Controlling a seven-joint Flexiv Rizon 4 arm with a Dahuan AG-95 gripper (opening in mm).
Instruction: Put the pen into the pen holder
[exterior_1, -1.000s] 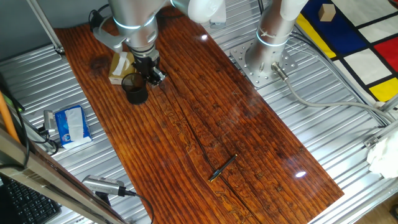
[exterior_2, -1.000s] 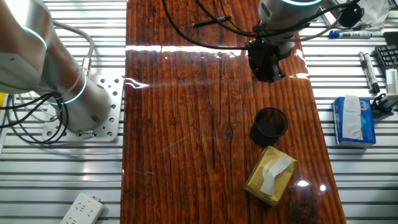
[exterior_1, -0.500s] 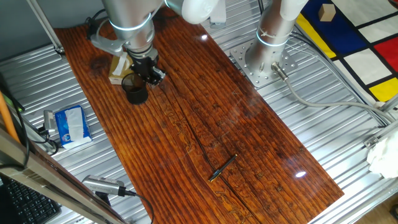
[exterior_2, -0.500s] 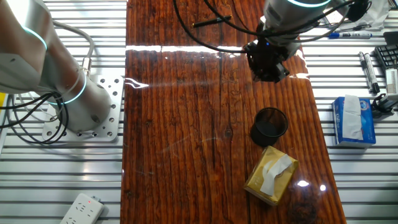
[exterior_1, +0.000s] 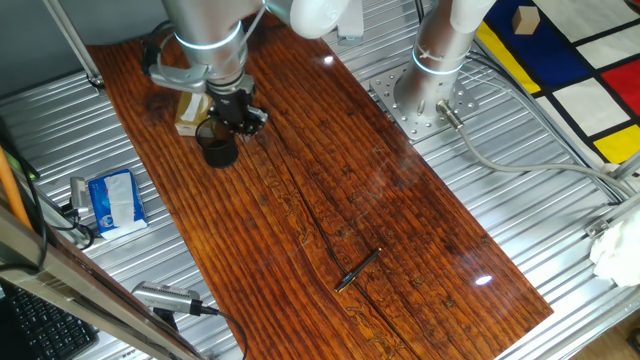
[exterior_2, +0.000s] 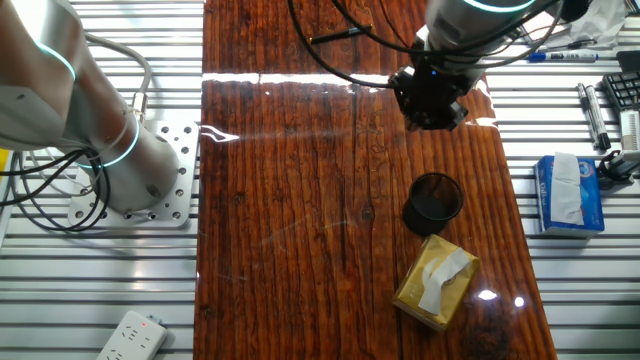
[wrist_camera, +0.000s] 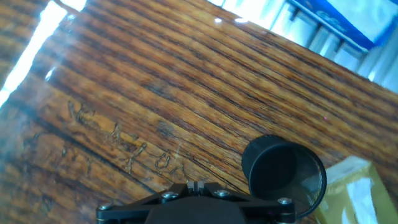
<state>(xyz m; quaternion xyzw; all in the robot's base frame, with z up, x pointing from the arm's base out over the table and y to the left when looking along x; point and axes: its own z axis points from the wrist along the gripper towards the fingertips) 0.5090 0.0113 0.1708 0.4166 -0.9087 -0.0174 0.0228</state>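
The arm (exterior_1: 208, 35) reaches down over the tabletop (exterior_1: 330, 190) with the pincer (exterior_1: 240, 118) pointing at the wood, hovering just beside the holder (exterior_1: 217, 143), at its 2 o'clock in one fixed view. In the other fixed view the pincer (exterior_2: 430, 98) sits at 12 o'clock of the holder (exterior_2: 433, 200), apart from it. In the hand view only the dark base of the pincer shows at the bottom edge; the fingers are out of sight, so I cannot tell how far it is open or whether it grips anything.

The holder (wrist_camera: 284, 174) stands upright, with 1 tan box (exterior_2: 435, 283) just beside it at 6 o'clock in the other fixed view. The pen (exterior_1: 357, 270) lies flat on the tabletop, well apart from the holder, toward 5 o'clock in one fixed view. Nothing lies between pen and holder.

Off the wood, 1 blue tissue pack (exterior_1: 112, 201) lies on the metal slats, and 1 second arm's base (exterior_1: 425, 95) is bolted beside the tabletop.

Counted: 1 pen, 1 holder, 1 box.
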